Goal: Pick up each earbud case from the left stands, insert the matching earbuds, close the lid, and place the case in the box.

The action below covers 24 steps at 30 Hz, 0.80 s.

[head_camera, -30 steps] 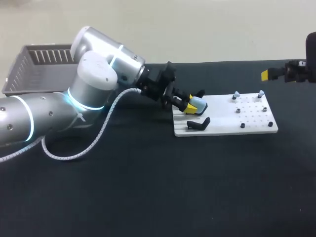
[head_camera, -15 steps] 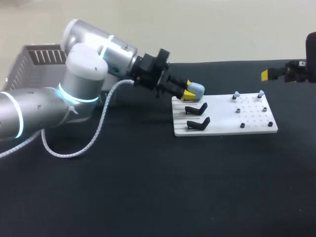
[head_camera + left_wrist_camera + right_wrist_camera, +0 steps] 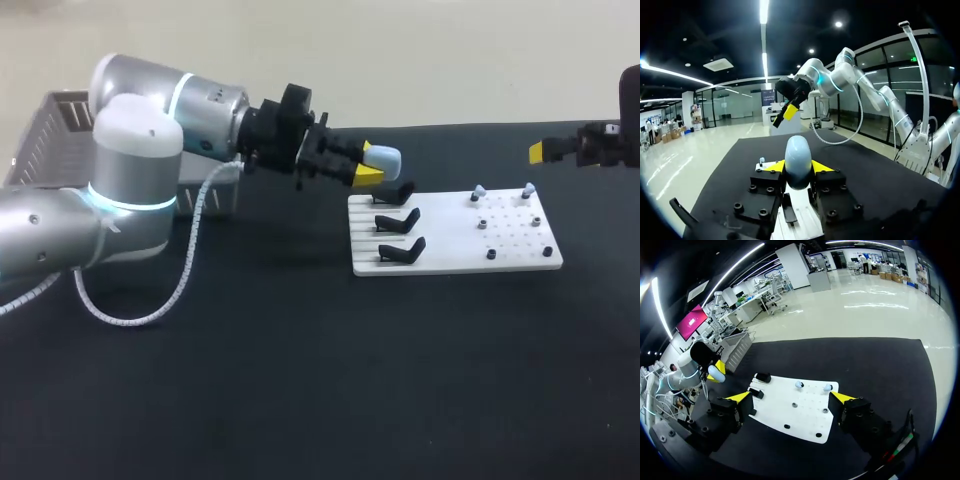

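Head view: nearest on the black worktop [image 3: 300, 380] lies the white board [image 3: 450, 245]. Three black stands [image 3: 400, 220] line its left side, and two pale blue earbuds [image 3: 478, 190] sit at its far edge. Just beyond its far left corner, the left pincer [image 3: 367, 163] is clenched on the pale blue earbud case [image 3: 385, 158], held in the air (rounded end pointing away from the wrist). Farther back left sits the grey box [image 3: 50, 140]. In the right wrist view, the right pincer [image 3: 791, 397] hangs spread wide, grasping nothing.

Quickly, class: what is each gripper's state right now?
Left gripper: shut on the earbud case.
Right gripper: open, holding nothing.
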Each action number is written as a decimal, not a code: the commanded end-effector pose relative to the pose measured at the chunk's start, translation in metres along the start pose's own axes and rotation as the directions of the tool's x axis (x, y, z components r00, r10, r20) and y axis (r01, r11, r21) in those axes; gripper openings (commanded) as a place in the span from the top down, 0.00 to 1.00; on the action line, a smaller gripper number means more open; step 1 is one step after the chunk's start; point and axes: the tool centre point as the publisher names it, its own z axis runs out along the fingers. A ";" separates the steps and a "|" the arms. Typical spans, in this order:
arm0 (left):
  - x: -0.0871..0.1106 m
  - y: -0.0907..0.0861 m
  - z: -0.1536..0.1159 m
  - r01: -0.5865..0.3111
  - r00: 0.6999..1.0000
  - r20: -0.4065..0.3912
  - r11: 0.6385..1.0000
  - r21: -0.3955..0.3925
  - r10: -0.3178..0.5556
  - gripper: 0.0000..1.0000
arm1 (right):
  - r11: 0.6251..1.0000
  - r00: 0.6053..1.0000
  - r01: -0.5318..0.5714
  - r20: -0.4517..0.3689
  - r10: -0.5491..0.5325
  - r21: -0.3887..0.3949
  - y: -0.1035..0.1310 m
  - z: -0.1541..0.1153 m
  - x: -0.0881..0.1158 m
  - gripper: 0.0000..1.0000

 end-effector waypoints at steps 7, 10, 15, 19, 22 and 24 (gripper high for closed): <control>-0.008 -0.007 0.004 -0.003 0.999 0.031 0.996 -0.085 0.006 1.00 | 1.000 1.000 0.001 0.000 -0.001 0.002 0.000 0.000 0.000 0.00; -0.007 -0.008 0.004 0.000 0.999 0.038 0.996 -0.087 0.003 1.00 | 1.000 1.000 0.001 0.000 -0.001 0.002 0.000 0.000 0.000 0.00; -0.007 -0.008 0.005 0.005 0.998 0.059 0.996 -0.087 0.000 1.00 | 1.000 1.000 0.001 0.000 -0.001 0.002 0.000 0.000 0.000 0.00; -0.007 -0.007 0.004 0.004 0.998 0.065 0.996 -0.088 0.002 1.00 | 1.000 1.000 0.001 0.000 -0.001 0.002 0.000 0.000 0.000 0.00; -0.008 -0.007 0.004 0.003 0.997 0.073 0.996 -0.090 0.003 1.00 | 1.000 1.000 0.001 0.000 -0.001 0.002 0.000 0.000 0.000 0.00; -0.008 -0.007 0.004 0.006 0.997 0.080 0.996 -0.089 0.001 1.00 | 1.000 1.000 0.001 0.000 -0.001 0.002 0.000 0.000 0.000 0.00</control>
